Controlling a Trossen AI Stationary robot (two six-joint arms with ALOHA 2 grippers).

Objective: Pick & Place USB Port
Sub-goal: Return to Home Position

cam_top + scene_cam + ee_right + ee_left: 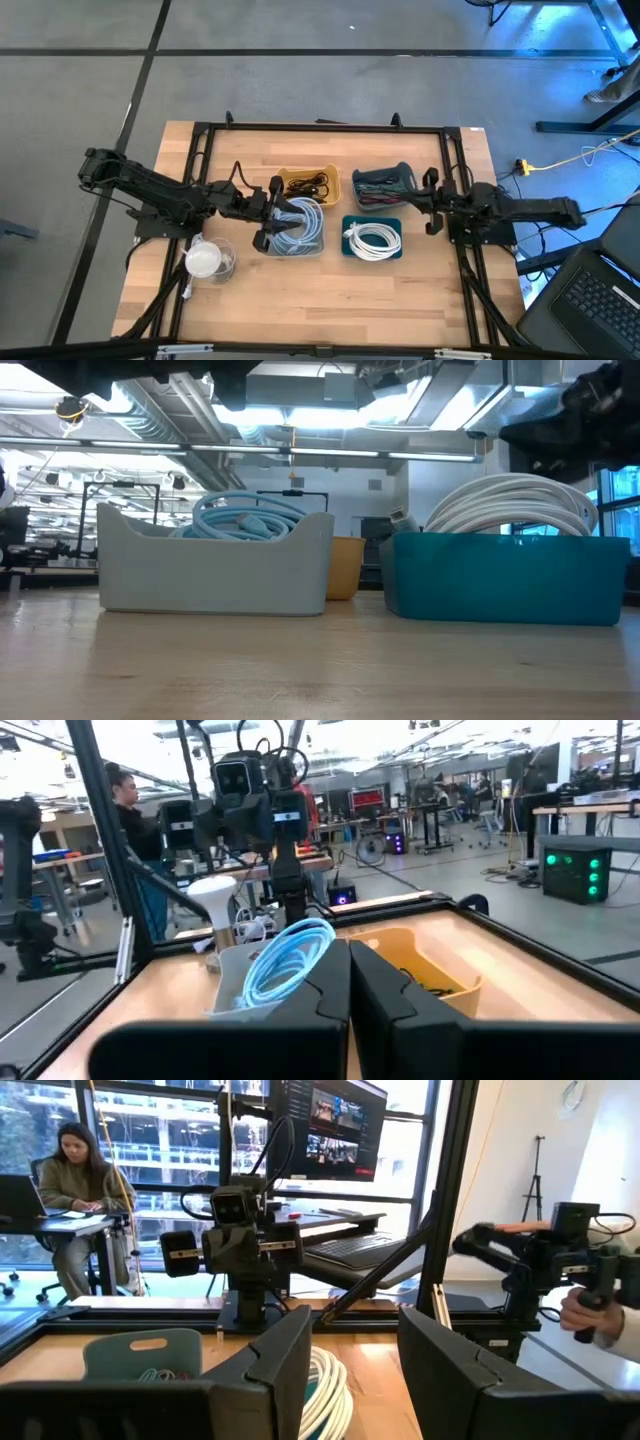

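Four bins of coiled cables stand mid-table. The grey bin (296,226) holds light blue cable (240,520). The teal bin (372,238) holds white cable (510,500). Behind them are a yellow bin (308,183) with black cable and a dark bin (382,186) with coloured cable. My left gripper (268,215) hovers open over the grey bin's left rim, its fingers (285,1365) spread apart. My right gripper (431,204) hangs shut to the right of the dark bin, pointing left (350,985). I cannot make out a separate USB port.
A white round object in a clear holder (206,259) stands near the table's left edge, below my left arm. A black frame (320,127) borders the table. The near half of the wooden top (320,300) is bare. People sit beyond the table (75,1180), and a hand (585,1312) shows.
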